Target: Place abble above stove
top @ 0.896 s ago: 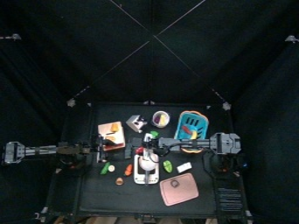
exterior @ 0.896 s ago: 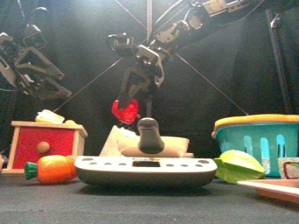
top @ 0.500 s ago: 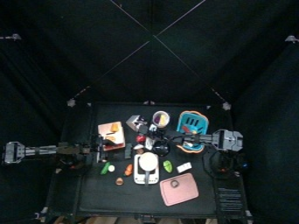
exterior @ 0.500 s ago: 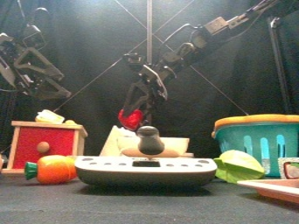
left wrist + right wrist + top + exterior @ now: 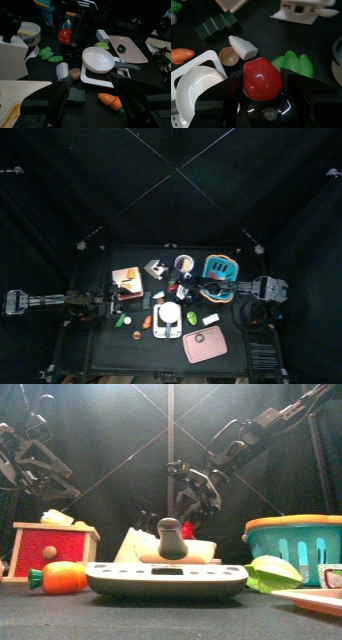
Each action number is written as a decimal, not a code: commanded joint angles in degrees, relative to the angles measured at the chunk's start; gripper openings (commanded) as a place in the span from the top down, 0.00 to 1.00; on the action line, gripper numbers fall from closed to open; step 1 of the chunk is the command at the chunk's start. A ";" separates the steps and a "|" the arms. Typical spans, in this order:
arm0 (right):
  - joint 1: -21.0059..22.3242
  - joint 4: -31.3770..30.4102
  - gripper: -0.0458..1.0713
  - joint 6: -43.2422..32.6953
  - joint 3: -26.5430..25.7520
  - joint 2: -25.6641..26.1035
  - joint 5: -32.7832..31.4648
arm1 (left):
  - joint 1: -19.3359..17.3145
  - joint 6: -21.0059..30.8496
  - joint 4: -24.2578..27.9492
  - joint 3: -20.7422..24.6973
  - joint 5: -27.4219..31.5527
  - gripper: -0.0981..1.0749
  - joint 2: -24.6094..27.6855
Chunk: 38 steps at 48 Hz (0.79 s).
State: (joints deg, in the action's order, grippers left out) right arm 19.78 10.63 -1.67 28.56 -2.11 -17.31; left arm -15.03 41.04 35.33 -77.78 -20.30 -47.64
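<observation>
Right gripper (image 5: 262, 102) dropped lower w/ the red apple (image 5: 262, 78) pinched tight, prob lining up behind the stove (image 5: 167, 578).

No text, label, brand or number can be read on anything here

red apple (image 5: 262, 79), upright, above black stove (image 5: 271, 111)

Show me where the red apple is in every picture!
Top view: apple, a tiny red spot mid-table, just behind the white pan.
Front view: a red sliver behind the grey handle.
Left wrist view: beyond the pan.
Right wrist view: big, between the jaws.
Shared landmark: the white pan.
</observation>
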 commanded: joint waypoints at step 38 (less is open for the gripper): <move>5.01 -16.79 0.13 -14.94 5.98 -3.16 0.18 | -0.62 -0.18 0.09 0.62 -1.85 0.10 0.18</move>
State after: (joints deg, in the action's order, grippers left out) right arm 24.52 -5.63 -16.52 34.80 -6.24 -17.31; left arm -15.47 40.96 35.33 -77.87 -21.18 -47.64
